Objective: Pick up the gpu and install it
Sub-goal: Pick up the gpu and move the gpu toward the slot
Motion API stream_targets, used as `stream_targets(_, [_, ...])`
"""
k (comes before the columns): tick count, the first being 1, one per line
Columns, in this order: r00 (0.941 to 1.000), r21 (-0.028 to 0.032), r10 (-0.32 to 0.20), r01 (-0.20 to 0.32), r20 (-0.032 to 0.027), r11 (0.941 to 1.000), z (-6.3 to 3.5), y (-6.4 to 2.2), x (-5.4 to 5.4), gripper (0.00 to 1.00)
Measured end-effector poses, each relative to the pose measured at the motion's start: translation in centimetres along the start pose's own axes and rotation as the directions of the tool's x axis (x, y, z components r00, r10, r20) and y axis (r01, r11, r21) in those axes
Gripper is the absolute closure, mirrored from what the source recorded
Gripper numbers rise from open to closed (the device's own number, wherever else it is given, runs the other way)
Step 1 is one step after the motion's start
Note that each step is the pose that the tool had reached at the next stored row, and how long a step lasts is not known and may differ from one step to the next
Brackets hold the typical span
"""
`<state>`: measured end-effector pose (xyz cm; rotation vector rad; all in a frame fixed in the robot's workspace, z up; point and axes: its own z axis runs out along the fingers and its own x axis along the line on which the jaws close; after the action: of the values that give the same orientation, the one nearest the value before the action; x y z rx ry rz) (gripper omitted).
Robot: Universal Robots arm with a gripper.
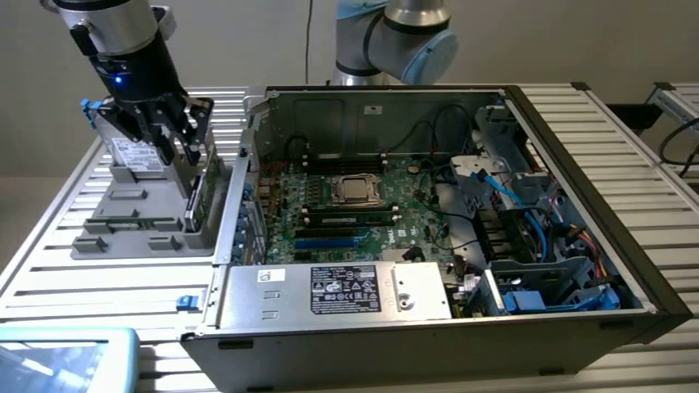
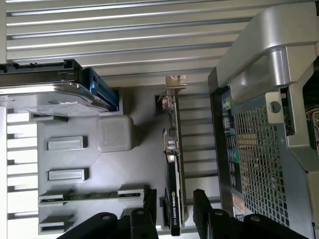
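Observation:
The gpu (image 2: pixel 173 164) stands on its edge in a grey holder tray (image 2: pixel 119 169), with its silver end bracket (image 2: pixel 174 85) at the far end and its black cooler face to one side. In the exterior view, the gpu (image 1: pixel 196 201) stands at the tray's side nearest the open computer case (image 1: pixel 568 205). My gripper (image 1: pixel 182 151) hangs just above it. Its black fingers (image 2: pixel 149 211) straddle the card's near end, one on each side, with a gap on both sides. The gripper (image 2: pixel 175 213) is open and holds nothing.
A silver hard drive (image 2: pixel 50 97) with a white label stands in the tray beside a blue clip, and a green memory stick (image 2: pixel 94 195) lies in a slot. The case's perforated rear wall (image 2: pixel 259 154) rises close by the card. The motherboard (image 1: pixel 339 205) lies exposed in the case.

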<state>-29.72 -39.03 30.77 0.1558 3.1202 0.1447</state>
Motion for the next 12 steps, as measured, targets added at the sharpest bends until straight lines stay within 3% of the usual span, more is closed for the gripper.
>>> stream_targets(12, [0.9996, -0.0002, -0.028, 0.028, -0.0027, 0.9996, 2.17, -0.3, -0.2, 0.56])
